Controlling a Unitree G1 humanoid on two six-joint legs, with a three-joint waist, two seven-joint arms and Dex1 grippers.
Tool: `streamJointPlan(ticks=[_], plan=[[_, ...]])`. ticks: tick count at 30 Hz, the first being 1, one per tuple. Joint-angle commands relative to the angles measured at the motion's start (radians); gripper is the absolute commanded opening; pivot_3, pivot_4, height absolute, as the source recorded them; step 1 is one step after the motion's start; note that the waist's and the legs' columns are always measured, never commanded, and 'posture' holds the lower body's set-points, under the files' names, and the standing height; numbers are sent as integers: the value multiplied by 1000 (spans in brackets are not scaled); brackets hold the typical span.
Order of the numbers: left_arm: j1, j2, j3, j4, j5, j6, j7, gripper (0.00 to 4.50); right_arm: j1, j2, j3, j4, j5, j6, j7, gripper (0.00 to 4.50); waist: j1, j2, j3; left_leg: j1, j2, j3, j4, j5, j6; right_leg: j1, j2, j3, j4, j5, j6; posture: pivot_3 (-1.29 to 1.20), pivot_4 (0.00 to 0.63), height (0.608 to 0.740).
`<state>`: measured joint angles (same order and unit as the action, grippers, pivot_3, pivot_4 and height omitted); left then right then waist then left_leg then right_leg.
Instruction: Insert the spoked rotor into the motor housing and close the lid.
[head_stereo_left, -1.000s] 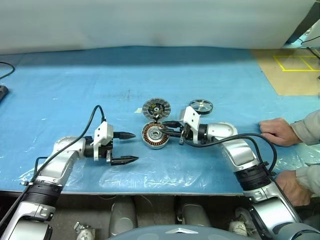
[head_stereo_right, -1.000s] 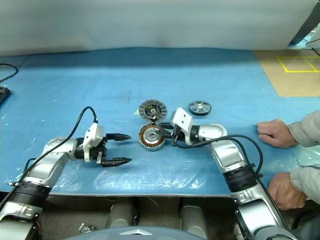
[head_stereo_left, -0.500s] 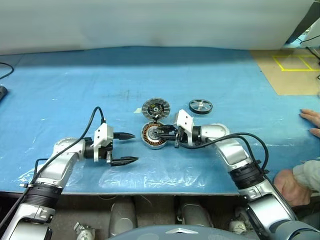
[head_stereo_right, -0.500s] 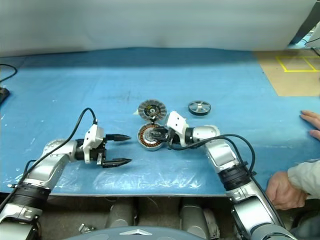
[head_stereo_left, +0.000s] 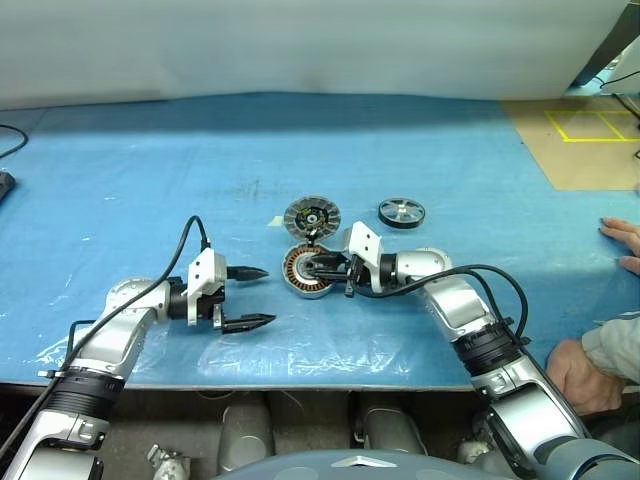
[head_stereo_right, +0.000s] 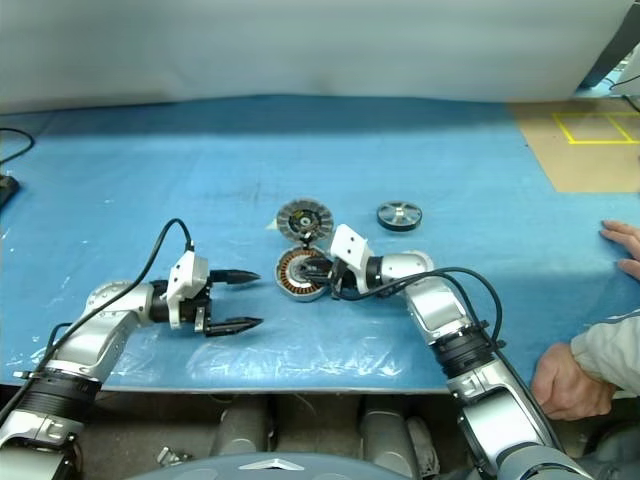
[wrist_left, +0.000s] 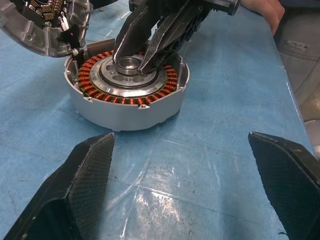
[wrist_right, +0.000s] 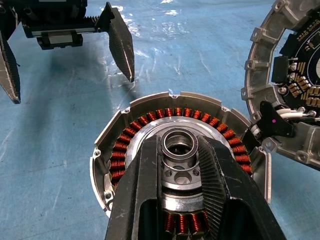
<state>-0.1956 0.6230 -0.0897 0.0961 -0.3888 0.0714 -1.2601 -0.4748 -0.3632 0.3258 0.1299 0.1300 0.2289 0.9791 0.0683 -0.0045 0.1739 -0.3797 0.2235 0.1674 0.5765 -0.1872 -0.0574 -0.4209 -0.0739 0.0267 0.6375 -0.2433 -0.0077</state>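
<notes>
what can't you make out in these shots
- Motor housing: its right part in the head views, covered by the right hand.
- Lid: cut off by the edge in both wrist views.
- Spoked rotor: spoke detail too small in the head views.

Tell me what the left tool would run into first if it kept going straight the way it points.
Probably the motor housing: it sits directly ahead of the open left tool, with bare blue mat between them. The right tool already sits at its hub.
</notes>
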Motion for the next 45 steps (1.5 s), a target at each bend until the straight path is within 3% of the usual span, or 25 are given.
streamJointPlan(ticks=[1,6,16,31,42,45], plan=[[-9,2,19,-35,-2,-11,5,4500,-17,4,-4,-8,-3,-12,3,659,0,0,0,0,0,0,0,0,0,0,0,0,0,0,0,0,150,740],[-11,0,18,-32,1,-16,9,4500,-18,0,-3,-7,-6,-12,6,659,0,0,0,0,0,0,0,0,0,0,0,0,0,0,0,0,150,740],[-12,-7,17,-23,9,-25,14,4500,-17,2,-8,-5,-14,-33,1,3950,0,0,0,0,0,0,0,0,0,0,0,0,0,0,0,0,150,740],[3,-12,11,-31,18,-27,24,4500,-21,36,-32,16,12,-36,-8,3954,-2,0,0,0,0,0,0,0,0,0,0,0,0,0,0,0,150,740],[8,-19,9,-11,28,-48,22,4500,-22,53,-50,20,32,-17,-2,36,0,0,0,0,0,0,0,0,0,0,0,0,0,0,0,0,150,740],[9,-20,9,-11,30,-48,22,4500,-23,58,-58,17,35,-13,-3,36,-1,0,0,0,0,0,0,0,0,0,0,0,0,0,0,0,150,740]])
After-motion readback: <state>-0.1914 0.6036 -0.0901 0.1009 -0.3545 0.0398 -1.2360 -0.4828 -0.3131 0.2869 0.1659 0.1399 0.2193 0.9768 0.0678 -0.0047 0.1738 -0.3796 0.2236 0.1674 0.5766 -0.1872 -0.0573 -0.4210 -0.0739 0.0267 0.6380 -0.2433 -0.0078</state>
